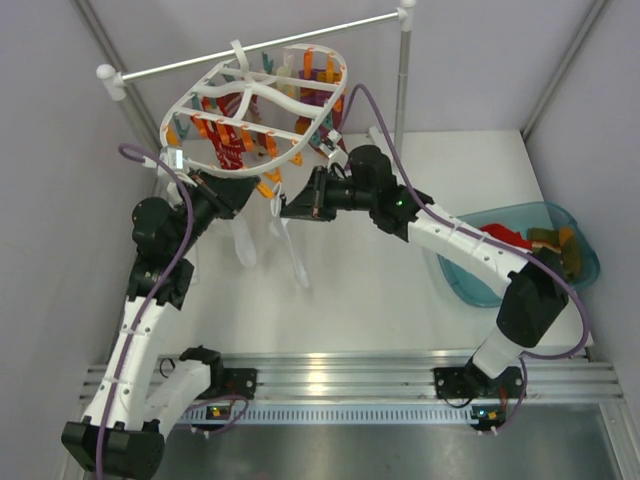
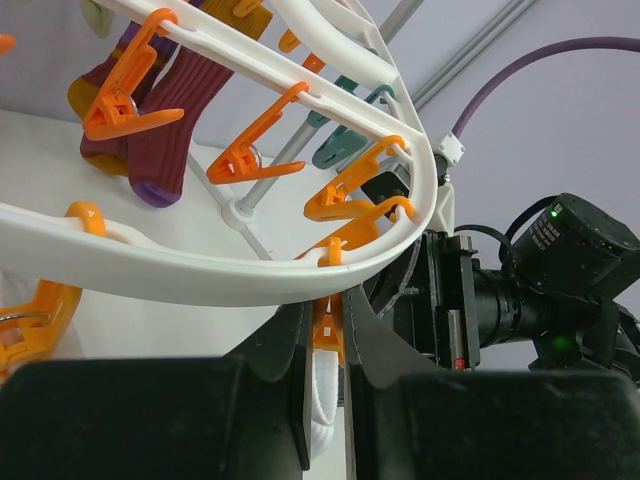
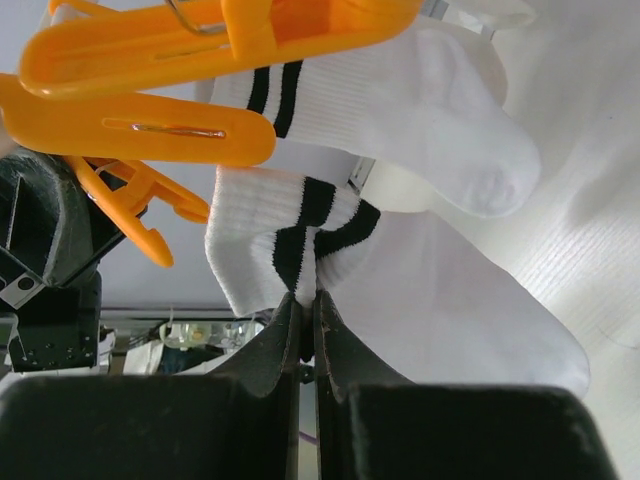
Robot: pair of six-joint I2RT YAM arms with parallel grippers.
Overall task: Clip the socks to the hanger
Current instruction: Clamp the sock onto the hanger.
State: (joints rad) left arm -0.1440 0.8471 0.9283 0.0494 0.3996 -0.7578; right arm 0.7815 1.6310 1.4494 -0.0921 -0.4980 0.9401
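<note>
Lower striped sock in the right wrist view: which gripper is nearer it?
Right. The right gripper pinches the lower striped sock at its cuff; the left gripper is off to the side, shut on an orange clip.

Overhead looks down; wrist views (close) share the hanger.

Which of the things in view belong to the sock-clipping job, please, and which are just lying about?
Job: hanger, striped sock in right fingers, orange clip in left fingers, spare socks, rail stand, blue basin.
Lying about: nothing.
</note>
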